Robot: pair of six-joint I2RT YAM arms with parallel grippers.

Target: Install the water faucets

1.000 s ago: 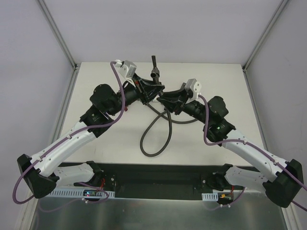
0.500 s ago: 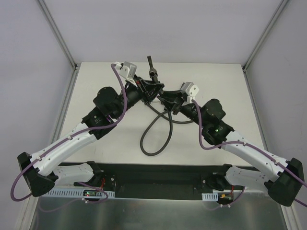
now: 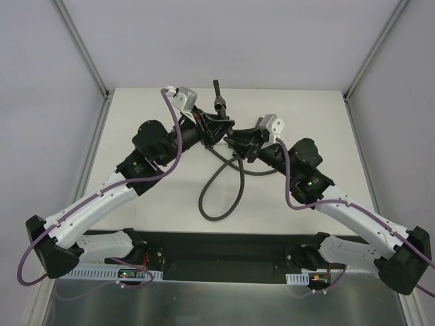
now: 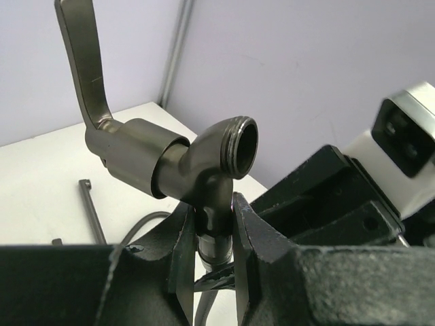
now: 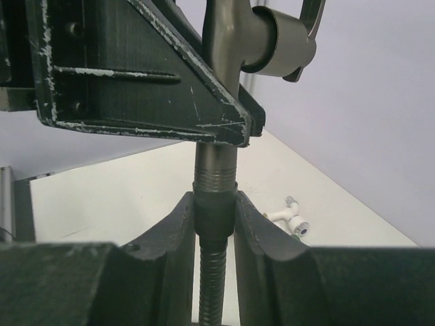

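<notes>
The grey-brown metal faucet (image 4: 170,159) with its lever handle up is held above the table at the back centre, also seen in the top view as faucet (image 3: 218,102). My left gripper (image 4: 216,224) is shut on the faucet's stem, jaws pressed on both sides. Just below, my right gripper (image 5: 215,210) is shut on the dark end nut (image 5: 215,204) of the flexible hose (image 5: 212,285), which sits against the faucet's threaded stem (image 5: 215,170). In the top view the left gripper (image 3: 215,129) and right gripper (image 3: 232,142) meet tip to tip.
The hose (image 3: 221,193) loops down onto the middle of the table. A white plastic faucet (image 5: 289,219) lies on the table past my right fingers. A thin dark rod (image 4: 90,210) lies on the table behind the right gripper. Frame posts stand at the table's back corners.
Both grippers swayed slightly left and back again with the faucet and hose end. Both grips are unchanged.
</notes>
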